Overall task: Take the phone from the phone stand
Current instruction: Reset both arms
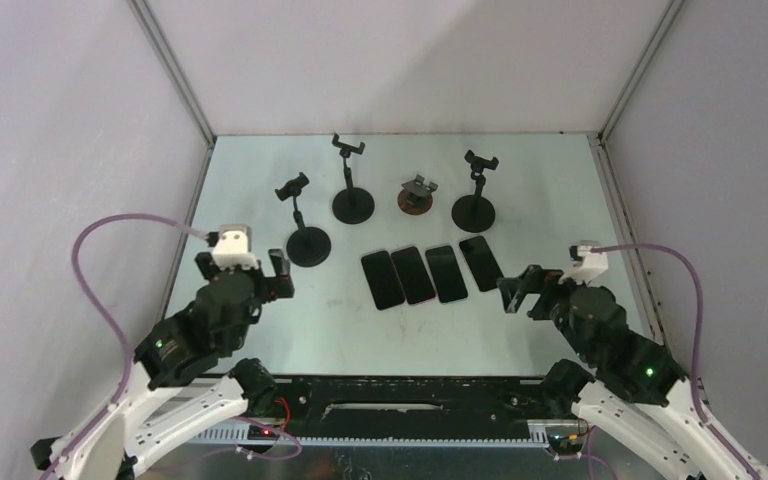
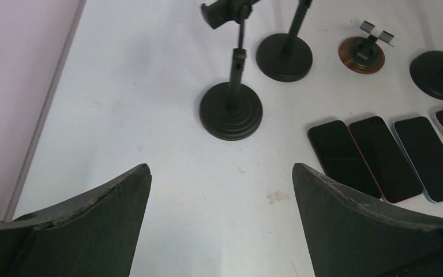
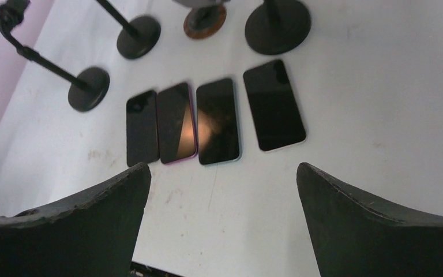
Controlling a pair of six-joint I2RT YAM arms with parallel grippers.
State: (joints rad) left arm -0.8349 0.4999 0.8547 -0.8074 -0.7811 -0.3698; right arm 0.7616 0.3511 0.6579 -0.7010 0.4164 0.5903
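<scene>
Several dark phones lie flat side by side on the table (image 1: 430,273), also seen in the left wrist view (image 2: 380,157) and the right wrist view (image 3: 216,120). Several phone stands stand behind them, none holding a phone: a left one (image 1: 306,240), a taller one (image 1: 352,200), a small brown-based one (image 1: 416,196) and a right one (image 1: 474,207). My left gripper (image 1: 278,273) is open and empty, left of the phones. My right gripper (image 1: 520,290) is open and empty, right of the phones.
The table (image 1: 260,200) is walled by grey panels at left, back and right. A black rail (image 1: 400,400) with the arm bases runs along the near edge. Purple cables loop beside both arms.
</scene>
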